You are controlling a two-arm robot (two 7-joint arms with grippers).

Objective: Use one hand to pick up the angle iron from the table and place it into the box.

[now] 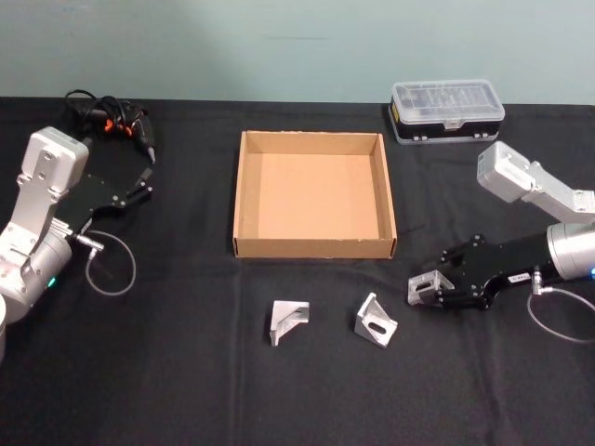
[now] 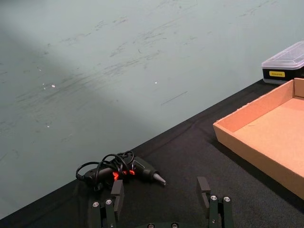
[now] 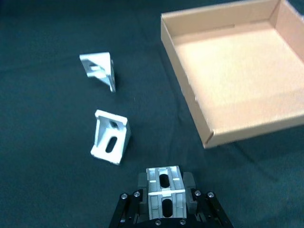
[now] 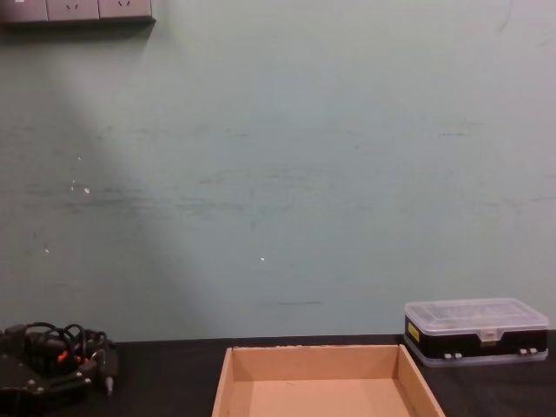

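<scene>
The flat black table holds a wide tan cardboard box near its back edge. The left claw sits spread by the left edge. By the right edge, the right claw pinches a silver metal angle iron by its flat sides. It looks stiff, light, slippery.

box on table, angle iron before it, second angle iron rightward, case behind right, corded gun behind left

The left arm and right arm have boxy silver-grey links and round wrists, each with a thin grey cable loop. The left gripper and right gripper are black, with small silver screws at the finger bases.
</scene>
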